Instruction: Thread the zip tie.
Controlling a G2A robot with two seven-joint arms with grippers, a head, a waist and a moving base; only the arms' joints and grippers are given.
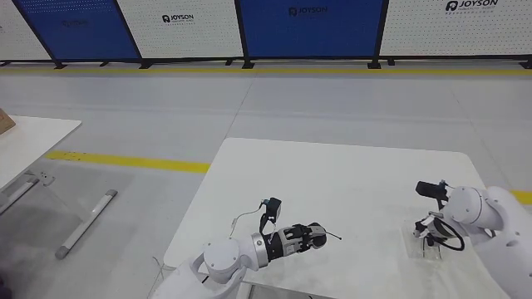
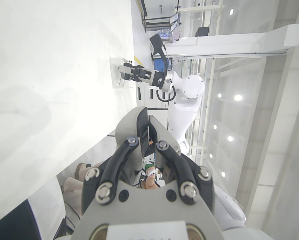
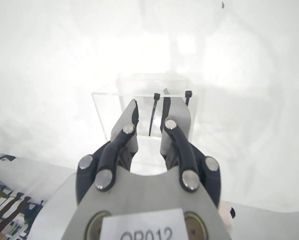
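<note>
- Pinching the left gripper (image 2: 148, 126) together well above the near part of the table (image 1: 349, 174), with a thin black held zip tie (image 1: 334, 236) poking out past the fingertips. The strap is hard to make out between the pads, so probably clamped on it. Likely presenting the head end for threading.
- Hanging the right gripper (image 3: 149, 96) at the top of the clear box (image 3: 99, 116) on the table's right side, jaws spread apart and gripping nothing.
- Straddling the upright tie (image 3: 153, 113), which suggests lining up to close on it.
- Standing in the clear box, head up: the upright tie, leaning slightly, and a second tie (image 3: 188, 97) by a far corner, its lower strap hard to see.
- Sitting well apart from each other, so needing to bring the two grippers together before any threading.
</note>
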